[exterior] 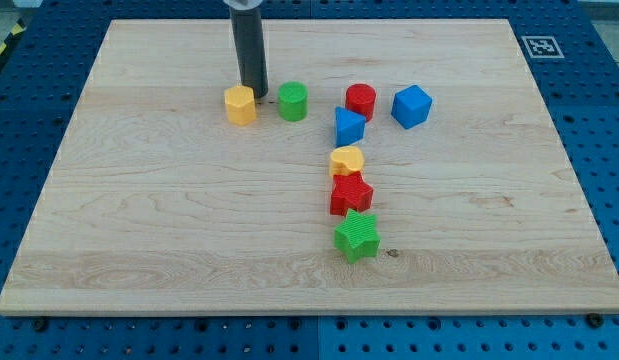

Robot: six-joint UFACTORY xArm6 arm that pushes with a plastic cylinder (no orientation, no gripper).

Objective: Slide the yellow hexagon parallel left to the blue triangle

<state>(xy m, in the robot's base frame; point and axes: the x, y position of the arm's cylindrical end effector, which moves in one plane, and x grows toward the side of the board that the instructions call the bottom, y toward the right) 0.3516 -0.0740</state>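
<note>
The yellow hexagon lies on the wooden board in the view's upper left-centre. The blue triangle lies to its right and slightly lower, near the board's centre. My tip is down on the board just right of the yellow hexagon's upper edge, touching or nearly touching it, between it and the green cylinder.
A red cylinder and a blue cube lie right of the green cylinder. Below the blue triangle, a yellow block, a red star and a green star form a column. The board rests on a blue pegboard table.
</note>
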